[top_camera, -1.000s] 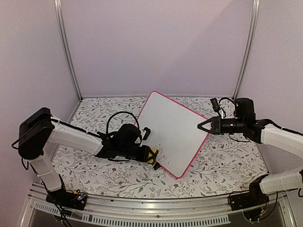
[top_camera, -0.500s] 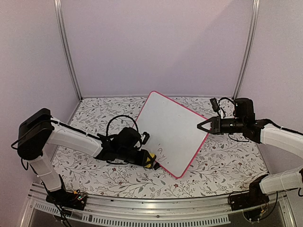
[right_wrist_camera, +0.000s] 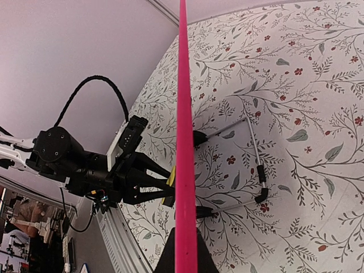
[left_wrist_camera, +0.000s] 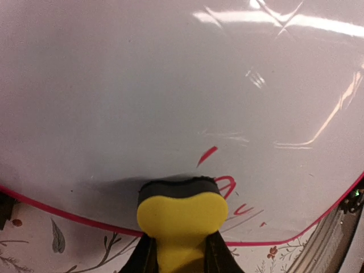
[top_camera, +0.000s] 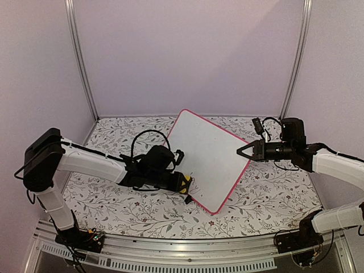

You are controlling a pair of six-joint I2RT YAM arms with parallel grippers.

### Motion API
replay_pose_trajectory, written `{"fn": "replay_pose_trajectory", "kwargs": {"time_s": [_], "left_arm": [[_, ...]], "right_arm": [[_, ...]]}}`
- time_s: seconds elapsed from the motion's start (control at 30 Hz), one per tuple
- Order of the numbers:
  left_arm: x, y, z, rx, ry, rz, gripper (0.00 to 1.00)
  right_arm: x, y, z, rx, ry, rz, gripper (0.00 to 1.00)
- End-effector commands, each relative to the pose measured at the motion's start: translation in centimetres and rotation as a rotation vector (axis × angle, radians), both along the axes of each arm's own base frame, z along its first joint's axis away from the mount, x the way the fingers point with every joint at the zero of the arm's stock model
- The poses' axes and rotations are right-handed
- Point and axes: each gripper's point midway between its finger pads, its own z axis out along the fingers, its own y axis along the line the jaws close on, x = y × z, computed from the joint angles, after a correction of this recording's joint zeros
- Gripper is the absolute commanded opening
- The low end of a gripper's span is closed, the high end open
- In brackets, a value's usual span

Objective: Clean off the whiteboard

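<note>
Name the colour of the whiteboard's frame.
Pink-red; the whiteboard frame shows best in the right wrist view.

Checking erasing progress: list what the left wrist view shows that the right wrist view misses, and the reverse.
Left wrist only: the whiteboard seen face-on, with red handwriting on it. Right wrist only: the wire stand behind the board, and the left arm. Both: the pink frame, the yellow eraser, the floral tablecloth.

We're in a lab test booth: plain lilac walls, aluminium corner posts, a flower-print counter.
</note>
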Motion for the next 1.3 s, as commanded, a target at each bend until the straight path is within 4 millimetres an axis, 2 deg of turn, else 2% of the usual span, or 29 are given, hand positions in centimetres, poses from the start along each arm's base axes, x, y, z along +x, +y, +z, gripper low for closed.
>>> {"fn": "replay_pose_trajectory", "kwargs": {"time_s": [0.0,0.43,0.63,0.7,0.8,0.97,1.27], "left_arm": [[-0.3,0.3,-2.5,0.034,0.041,-0.008,0.00],[-2.8,2.3,-3.5,0.050,0.103,-0.018,0.00],[-3.1,2.5,-3.4,0.049,0.106,-0.017,0.00],[-2.7,2.3,-2.9,0.044,0.088,-0.012,0.00],[-1.1,0.5,-1.0,0.019,0.027,-0.023,0.00],[0.7,-0.9,0.2,0.021,-0.025,-0.020,0.00],[4.2,0.1,1.8,0.001,-0.059,0.050,0.00]], "right_arm": [[0.5,0.7,2.4,0.044,-0.100,0.032,0.00],[0.6,0.8,2.4,0.041,-0.101,0.031,0.00],[0.5,0.8,2.3,0.041,-0.099,0.033,0.00],[0.5,0.8,2.3,0.041,-0.099,0.033,0.00],[0.5,0.8,2.2,0.041,-0.095,0.032,0.00],[0.5,0.8,2.1,0.038,-0.096,0.032,0.00],[0.4,0.8,2.0,0.037,-0.094,0.034,0.00]]}}
